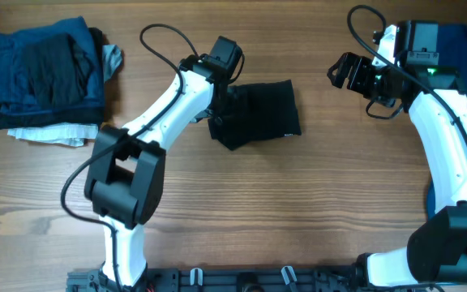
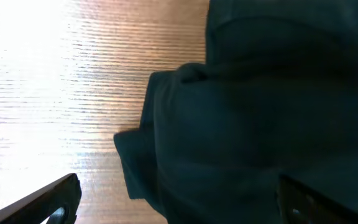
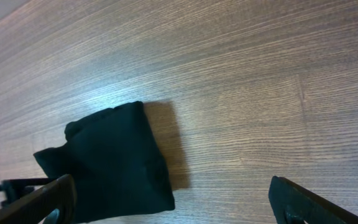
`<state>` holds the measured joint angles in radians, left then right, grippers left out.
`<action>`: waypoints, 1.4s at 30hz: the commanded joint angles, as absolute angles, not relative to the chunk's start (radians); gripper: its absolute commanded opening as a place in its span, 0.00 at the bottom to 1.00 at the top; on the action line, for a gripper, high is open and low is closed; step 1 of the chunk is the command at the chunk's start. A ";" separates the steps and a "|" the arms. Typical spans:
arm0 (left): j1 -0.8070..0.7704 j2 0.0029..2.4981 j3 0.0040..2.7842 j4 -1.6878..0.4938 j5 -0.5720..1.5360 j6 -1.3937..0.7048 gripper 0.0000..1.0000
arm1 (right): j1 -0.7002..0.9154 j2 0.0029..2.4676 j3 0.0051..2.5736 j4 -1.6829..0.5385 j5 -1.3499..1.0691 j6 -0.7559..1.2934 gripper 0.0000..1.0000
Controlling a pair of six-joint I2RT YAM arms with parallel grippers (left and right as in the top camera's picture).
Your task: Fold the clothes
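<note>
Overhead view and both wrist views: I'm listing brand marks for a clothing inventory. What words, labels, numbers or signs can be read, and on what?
No text can be read in any view.
Black folded garment: a tiny white mark near its edge, too small to read.
Stack of folded clothes: no print shows.

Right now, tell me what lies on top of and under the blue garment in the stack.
A folded black garment lies on top of the blue garment. Underneath, white cloth peeks out; how many layers lie below is hidden.
</note>
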<state>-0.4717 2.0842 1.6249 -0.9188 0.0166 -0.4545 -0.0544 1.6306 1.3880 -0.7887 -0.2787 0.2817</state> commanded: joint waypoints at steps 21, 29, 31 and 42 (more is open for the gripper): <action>-0.447 2.127 1.484 -0.804 0.073 -0.231 0.98 | -0.053 1.642 1.393 -0.786 -0.258 0.263 1.00; -0.446 2.127 1.419 -0.738 0.145 -0.270 0.87 | -0.053 1.642 1.393 -0.786 -0.258 0.262 1.00; -0.445 2.127 1.404 -0.722 0.145 -0.271 0.80 | -0.053 1.642 1.393 -0.786 -0.258 0.262 1.00; -0.445 2.127 1.399 -0.721 0.145 -0.277 0.43 | -0.053 1.642 1.393 -0.786 -0.258 0.262 1.00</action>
<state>-0.4492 2.0949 1.4464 -0.6914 0.1944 -0.2890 -0.0540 1.6306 1.3880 -0.7887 -0.2783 0.2817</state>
